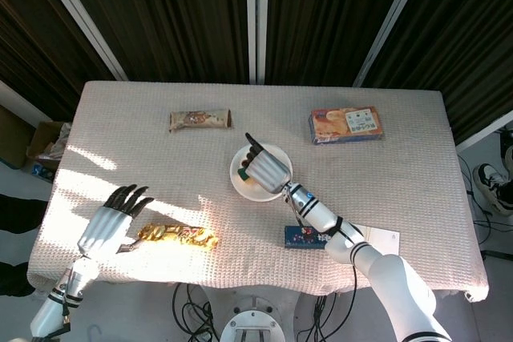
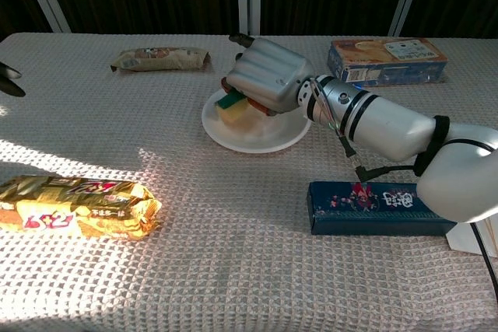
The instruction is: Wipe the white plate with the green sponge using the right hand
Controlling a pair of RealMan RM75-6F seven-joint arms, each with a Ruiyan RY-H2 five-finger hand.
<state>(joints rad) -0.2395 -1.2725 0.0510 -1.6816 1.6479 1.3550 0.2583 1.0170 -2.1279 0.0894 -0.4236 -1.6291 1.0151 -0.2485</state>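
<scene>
A white plate (image 1: 240, 185) (image 2: 257, 136) lies near the middle of the table. My right hand (image 1: 264, 167) (image 2: 266, 75) is over it and holds the green and yellow sponge (image 2: 232, 106) (image 1: 244, 174) down on the plate's left part. The hand covers most of the sponge in the head view. My left hand (image 1: 112, 220) is held up near the table's front left corner, fingers spread, holding nothing; in the chest view only a dark fingertip (image 2: 11, 82) shows at the left edge.
A gold snack bag (image 1: 176, 235) (image 2: 74, 207) lies by the left hand. A dark blue box (image 1: 304, 237) (image 2: 377, 209) sits under the right forearm. A wrapped bar (image 1: 199, 119) (image 2: 159, 58) and a biscuit box (image 1: 345, 125) (image 2: 387, 61) lie at the back.
</scene>
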